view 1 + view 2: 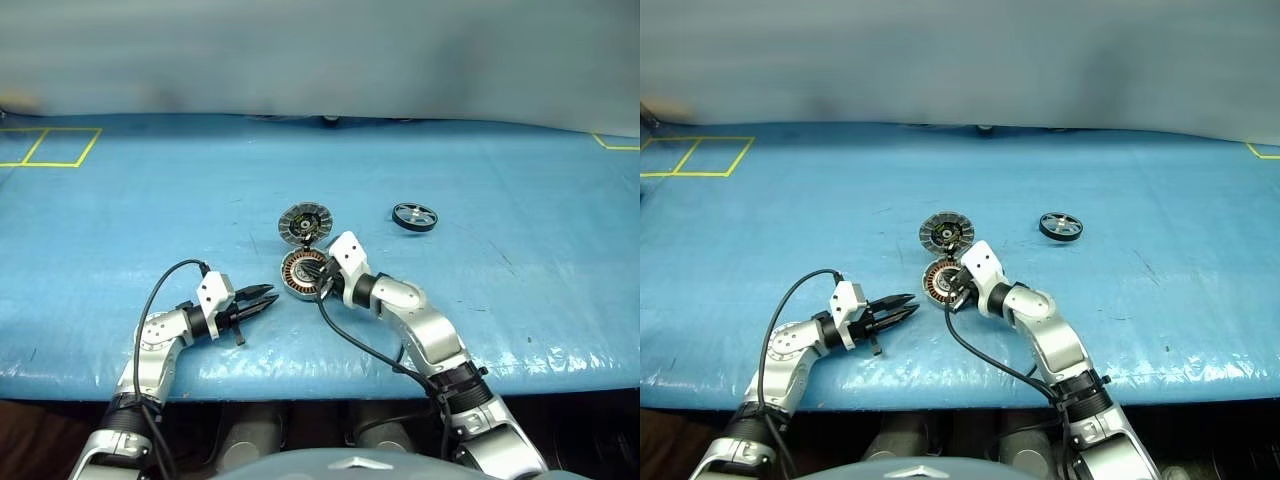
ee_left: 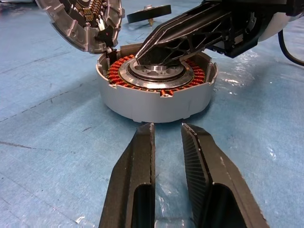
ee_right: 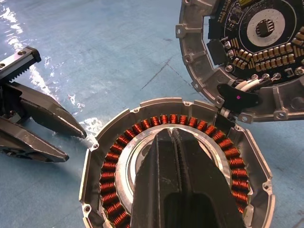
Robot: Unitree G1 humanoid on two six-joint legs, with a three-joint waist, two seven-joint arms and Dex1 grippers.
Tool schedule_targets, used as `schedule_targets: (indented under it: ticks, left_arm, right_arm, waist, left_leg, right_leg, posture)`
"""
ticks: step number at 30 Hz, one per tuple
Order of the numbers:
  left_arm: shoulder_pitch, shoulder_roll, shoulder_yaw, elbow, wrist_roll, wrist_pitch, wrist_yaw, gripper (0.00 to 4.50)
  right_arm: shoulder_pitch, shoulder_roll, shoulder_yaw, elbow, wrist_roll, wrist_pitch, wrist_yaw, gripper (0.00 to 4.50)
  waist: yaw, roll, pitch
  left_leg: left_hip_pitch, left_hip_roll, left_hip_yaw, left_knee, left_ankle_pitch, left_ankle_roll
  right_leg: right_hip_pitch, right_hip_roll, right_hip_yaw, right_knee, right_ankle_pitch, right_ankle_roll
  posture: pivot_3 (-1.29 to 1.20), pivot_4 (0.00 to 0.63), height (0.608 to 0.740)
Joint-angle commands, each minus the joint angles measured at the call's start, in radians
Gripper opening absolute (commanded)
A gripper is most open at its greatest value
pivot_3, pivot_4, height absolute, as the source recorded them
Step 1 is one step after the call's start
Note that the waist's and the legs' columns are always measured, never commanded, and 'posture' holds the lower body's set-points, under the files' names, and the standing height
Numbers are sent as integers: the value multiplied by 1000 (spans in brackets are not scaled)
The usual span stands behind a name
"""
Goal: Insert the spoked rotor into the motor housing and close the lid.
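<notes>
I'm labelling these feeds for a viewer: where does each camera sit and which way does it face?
Left and right eye views: on the head, looking forward and down at the blue table, both arms showing.
Left wrist view: along the left pincer toward the motor housing.
Right wrist view: along the shut right pincer over the housing, beside the open lid.
Shared: every view shows the housing and lid.

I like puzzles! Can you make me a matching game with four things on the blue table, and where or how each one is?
Things:
1. spoked rotor
2. motor housing
3. lid
4. left gripper

Clues:
A. swung open, insides showing
B. lying alone, away from both arms
C. the shut right gripper is over its middle
D. empty, fingers a little apart, pointing at the housing

Pairs: 1-B, 2-C, 3-A, 4-D
</notes>
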Motion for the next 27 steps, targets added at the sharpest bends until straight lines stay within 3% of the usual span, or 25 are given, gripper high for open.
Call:
schedule_targets:
  ticks: [1, 12, 27]
  left_arm:
    - [1, -3, 2, -10, -1, -18, 7, 914]
    - [-5, -2, -3, -8, 0, -17, 8, 914]
    - [-3, -2, -2, -11, 0, -13, 7, 914]
  right_arm:
    - [13, -22, 30, -15, -28, 34, 7, 27]
    - [50, -57, 78, -63, -80, 60, 7, 27]
    - [24, -6, 6, -114, -28, 5, 0, 27]
  waist:
    - [0, 0, 0]
    - [0, 0, -2]
    - [0, 0, -1]
  left_leg:
    - [0, 0, 0, 0, 0, 0]
    - [0, 0, 0, 0, 0, 0]
    - [0, 1, 0, 0, 0, 0]
  right_leg:
    - [0, 0, 0, 0, 0, 0]
    - [1, 0, 0, 0, 0, 0]
    - [0, 0, 0, 0, 0, 0]
  posture:
    - [0, 150, 740]
    - [0, 150, 740]
    - [0, 150, 740]
